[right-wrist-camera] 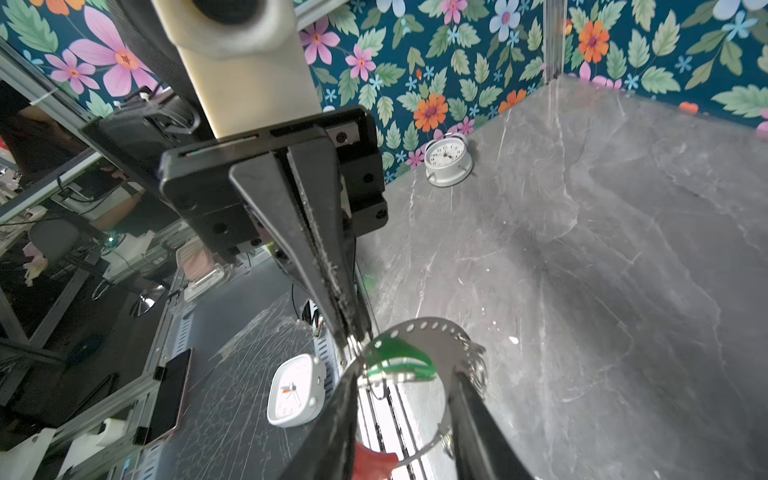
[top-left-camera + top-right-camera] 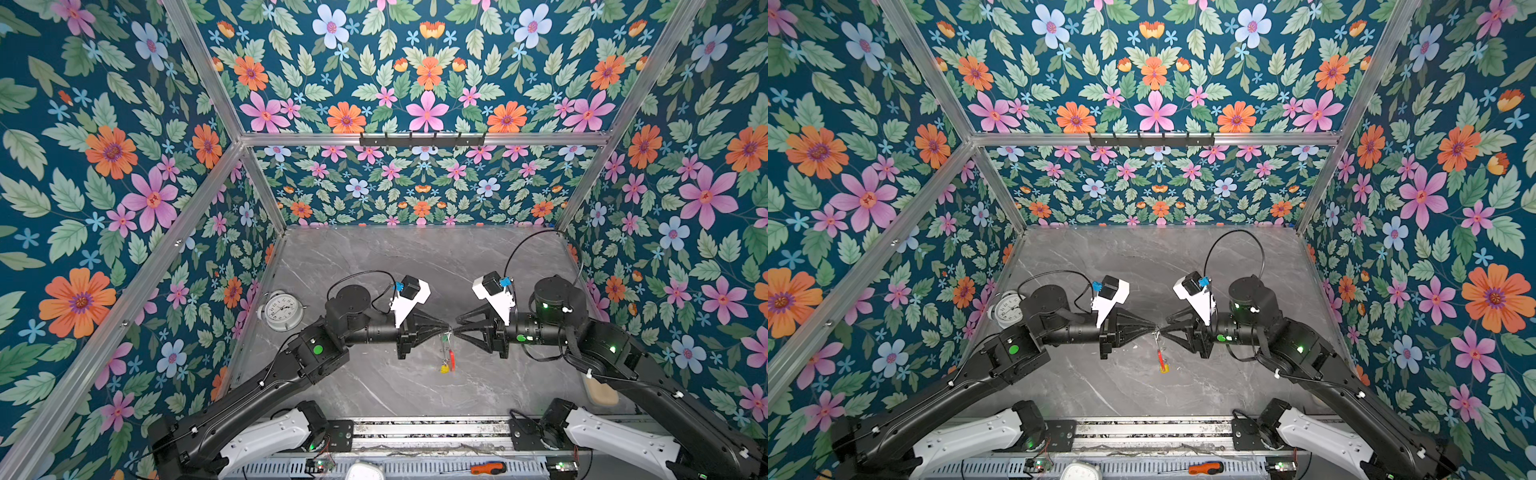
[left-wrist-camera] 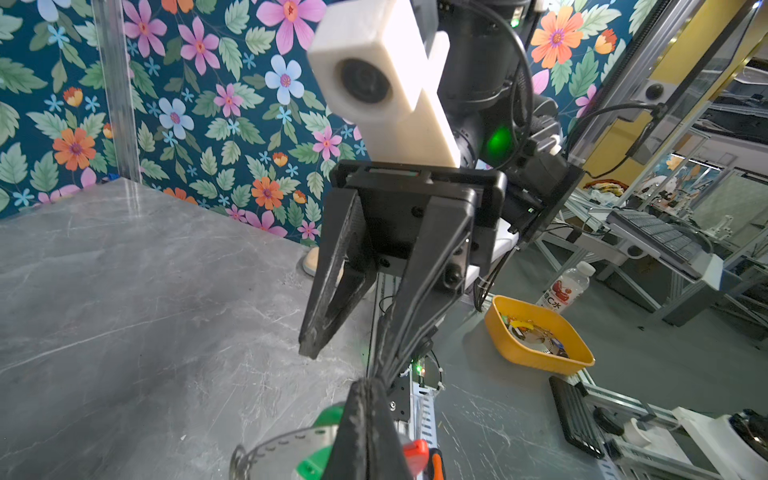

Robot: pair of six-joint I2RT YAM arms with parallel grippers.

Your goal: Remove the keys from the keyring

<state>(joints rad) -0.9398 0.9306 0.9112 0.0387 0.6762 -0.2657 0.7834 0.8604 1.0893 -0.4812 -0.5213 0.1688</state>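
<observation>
grey marble-look tabletop (image 2: pixel 374 266); white round alarm clock (image 2: pixel 284 309) sits at left edge by wall; beige oval object (image 2: pixel 601 394) at right edge, partly under arm.

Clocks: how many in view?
2. One round alarm clock at the table's left edge by the wall; one square white clock past the table's front edge, near the middle. Others may be hidden.

Robot lab: aluminium-frame booth (image 2: pixel 291 139), floral wallpaper (image 2: pixel 428 62), grey marble table (image 2: pixel 415 266); outside, workbenches (image 3: pixel 690 270), keyboard (image 3: pixel 658 232).
</observation>
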